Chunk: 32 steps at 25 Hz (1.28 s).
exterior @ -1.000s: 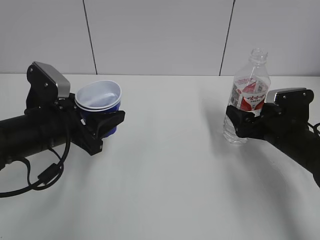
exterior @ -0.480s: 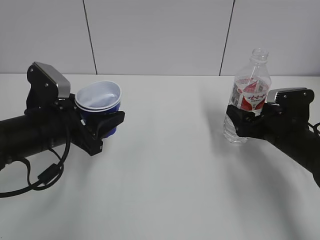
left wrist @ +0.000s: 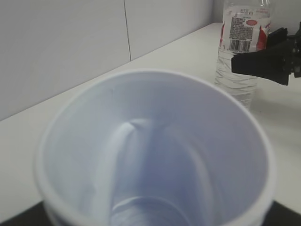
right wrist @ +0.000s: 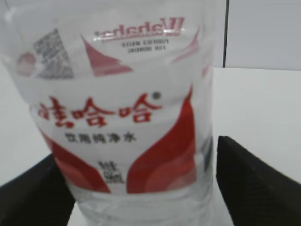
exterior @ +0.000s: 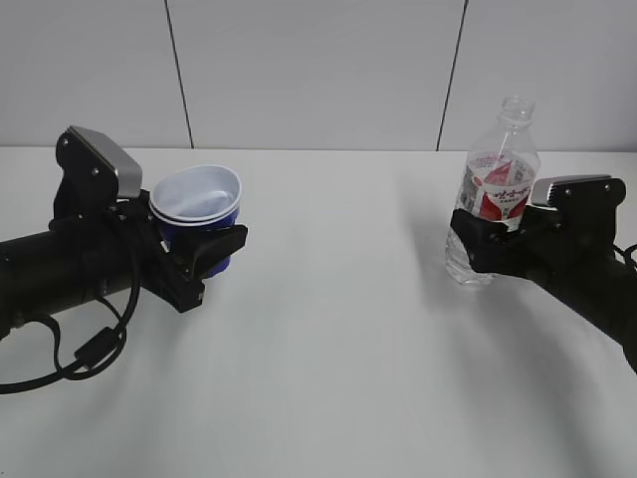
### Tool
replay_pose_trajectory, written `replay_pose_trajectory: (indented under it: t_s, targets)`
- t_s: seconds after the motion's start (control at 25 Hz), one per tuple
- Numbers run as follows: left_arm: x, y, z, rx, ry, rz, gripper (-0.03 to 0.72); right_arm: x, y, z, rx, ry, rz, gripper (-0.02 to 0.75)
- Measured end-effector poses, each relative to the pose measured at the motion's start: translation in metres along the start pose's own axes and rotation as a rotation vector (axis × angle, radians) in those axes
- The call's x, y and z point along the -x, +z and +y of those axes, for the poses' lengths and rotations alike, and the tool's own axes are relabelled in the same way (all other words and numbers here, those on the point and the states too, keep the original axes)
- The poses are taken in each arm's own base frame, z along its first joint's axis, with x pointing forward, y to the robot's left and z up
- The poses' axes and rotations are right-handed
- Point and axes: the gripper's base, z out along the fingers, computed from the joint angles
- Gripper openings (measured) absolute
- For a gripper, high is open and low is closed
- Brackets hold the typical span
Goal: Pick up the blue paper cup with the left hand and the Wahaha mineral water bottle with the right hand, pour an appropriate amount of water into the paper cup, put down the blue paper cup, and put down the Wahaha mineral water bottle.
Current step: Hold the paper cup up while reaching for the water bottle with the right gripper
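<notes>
Two level arms [exterior: 70,264] face inward, well apart.

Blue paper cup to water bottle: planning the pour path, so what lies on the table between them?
Only bare white table between the blue paper cup and the Wahaha bottle, per the exterior view.

Left arm [exterior: 60,274]: thick, matte black, cylindrical. A grey-faced boxy module [exterior: 100,164] sat above and behind the left gripper [exterior: 204,254], on a black bracket with small screws. Black cables [exterior: 85,349] looped beneath the arm. Right arm [exterior: 587,284]: black, angular. A light grey rectangular plate [exterior: 567,186] topped the housing behind the right gripper [exterior: 483,249], which was black.
</notes>
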Motion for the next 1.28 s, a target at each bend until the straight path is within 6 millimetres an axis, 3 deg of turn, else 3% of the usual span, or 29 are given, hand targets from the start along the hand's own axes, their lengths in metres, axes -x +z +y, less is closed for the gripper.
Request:
replay_pose_trajectory:
  t_s: [1.28]
  targets:
    - [-0.0003,0.0000,0.0001,0.001,0.000,0.003,0.410,0.0068,0.0094,-0.0012,0.017,-0.030,-0.024,0.648]
